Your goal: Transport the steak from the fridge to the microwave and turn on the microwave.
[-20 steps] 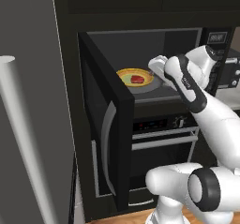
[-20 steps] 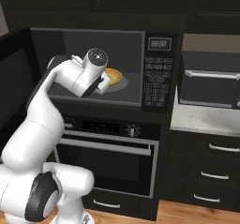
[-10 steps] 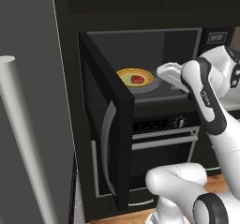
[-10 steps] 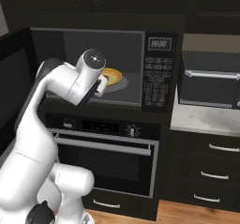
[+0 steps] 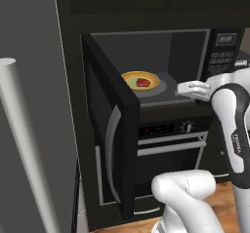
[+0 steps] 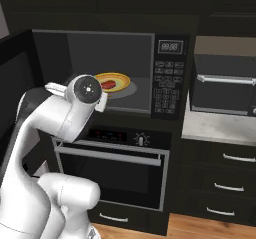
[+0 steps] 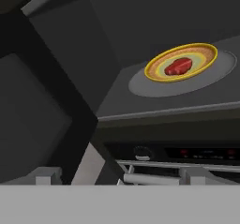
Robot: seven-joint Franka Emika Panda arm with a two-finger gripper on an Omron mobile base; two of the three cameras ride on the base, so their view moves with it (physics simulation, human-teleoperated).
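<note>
The steak (image 5: 143,82) lies flat on a yellow plate (image 5: 131,77) on the turntable inside the open microwave (image 5: 205,51). Its door (image 5: 110,129) is swung out to the left. My gripper (image 5: 183,88) hovers open and empty at the right front of the cavity, just outside the sill and apart from the plate. In the hand view the steak (image 7: 178,66) is ahead and up to the right, with the fingertips (image 7: 47,175) wide apart at the bottom. The fridge (image 5: 34,81) stands shut at the left, with its long handle (image 5: 22,144).
Below the microwave is a black oven (image 6: 115,168) with a bar handle and a knob (image 6: 141,140). The microwave's keypad (image 6: 165,85) is right of the cavity. A toaster oven (image 6: 225,90) sits on the counter (image 6: 210,128) at the right, above drawers.
My hand has drawn back out of the microwave cavity, away from the plate toward the front right. The steak and plate stay where they were. The gripper remains open.
</note>
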